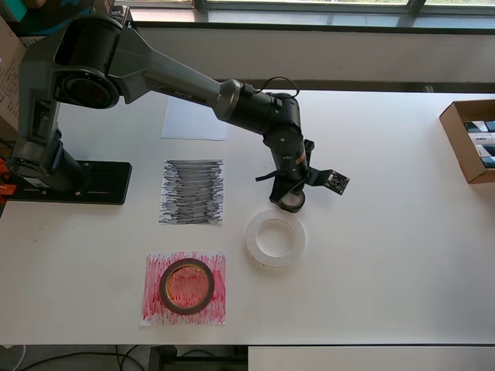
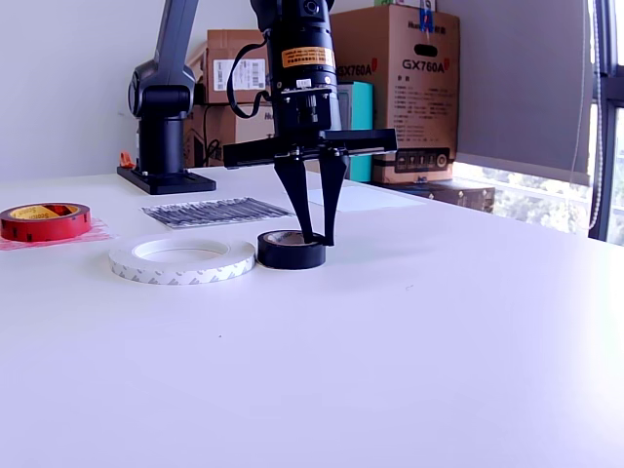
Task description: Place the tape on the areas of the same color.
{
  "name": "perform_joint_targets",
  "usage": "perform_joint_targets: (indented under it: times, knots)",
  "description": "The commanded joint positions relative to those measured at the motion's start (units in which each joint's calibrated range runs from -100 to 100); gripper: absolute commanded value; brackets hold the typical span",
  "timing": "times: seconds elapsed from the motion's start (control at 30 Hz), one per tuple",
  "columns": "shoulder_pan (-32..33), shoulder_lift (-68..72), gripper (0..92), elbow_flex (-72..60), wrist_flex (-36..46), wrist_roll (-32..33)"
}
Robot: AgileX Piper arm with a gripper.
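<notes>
Exterior view: fingers (image 2: 305, 200) straddle the black tape (image 2: 291, 251) roll's wall.

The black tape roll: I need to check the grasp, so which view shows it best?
The exterior view: the black tape roll sits on the table with the gripper fingers straddling its rim. Overhead, the gripper partly hides it.

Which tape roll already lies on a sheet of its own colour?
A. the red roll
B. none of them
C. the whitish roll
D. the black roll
A: the red roll lies on the red-scribbled sheet, while the black roll and whitish roll rest on bare table.
</notes>
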Motion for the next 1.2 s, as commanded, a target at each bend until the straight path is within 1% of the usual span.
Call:
perform_joint_targets:
  times: [0.0,0.3,0.67,0.77,0.97,1.17]
  knots:
    - [0.1,0.5,0.0,-0.3,0.4,-0.9]
    - [0.5,-0.7,0.0,-0.3,0.4,-2.1]
    - [5.1,-6.1,0.0,0.7,0.6,-3.5]
    - [6.1,-7.9,0.0,2.0,0.9,-5.8]
    - [5.4,-15.1,0.0,8.6,0.3,-12.9]
    - [4.1,-23.6,0.0,17.8,0.3,-14.8]
